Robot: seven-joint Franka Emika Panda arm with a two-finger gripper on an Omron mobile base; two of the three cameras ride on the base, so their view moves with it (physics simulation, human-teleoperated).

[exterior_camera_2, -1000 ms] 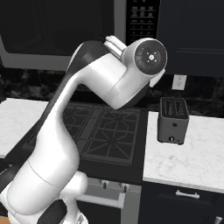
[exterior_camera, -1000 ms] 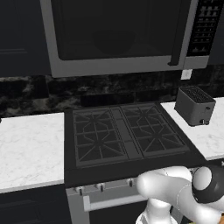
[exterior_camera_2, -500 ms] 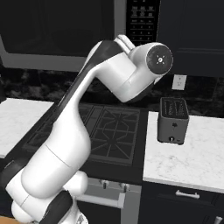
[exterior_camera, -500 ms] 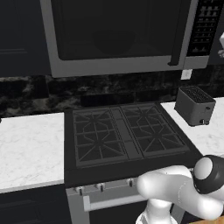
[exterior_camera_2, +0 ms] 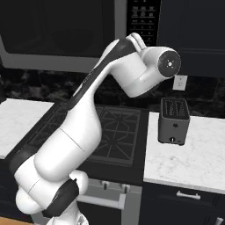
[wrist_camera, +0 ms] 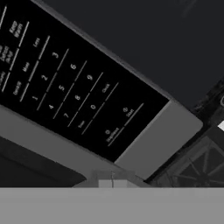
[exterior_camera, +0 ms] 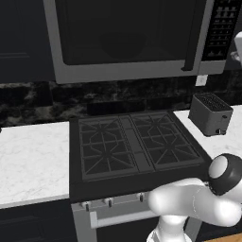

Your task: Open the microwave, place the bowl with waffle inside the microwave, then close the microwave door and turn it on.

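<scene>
— Two things first: where's the microwave (exterior_camera: 127,40), and is its door (exterior_camera: 125,33) shut?
— Above the stove (exterior_camera: 134,144), door closed.
— And the tool (wrist_camera: 111,183)?
— Closed, holding nothing, close up to the button panel (wrist_camera: 70,89) at the right.

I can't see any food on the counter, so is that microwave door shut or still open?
Shut. The microwave door lies flush in its grey frame, its bar handle next to the button panel.
</scene>
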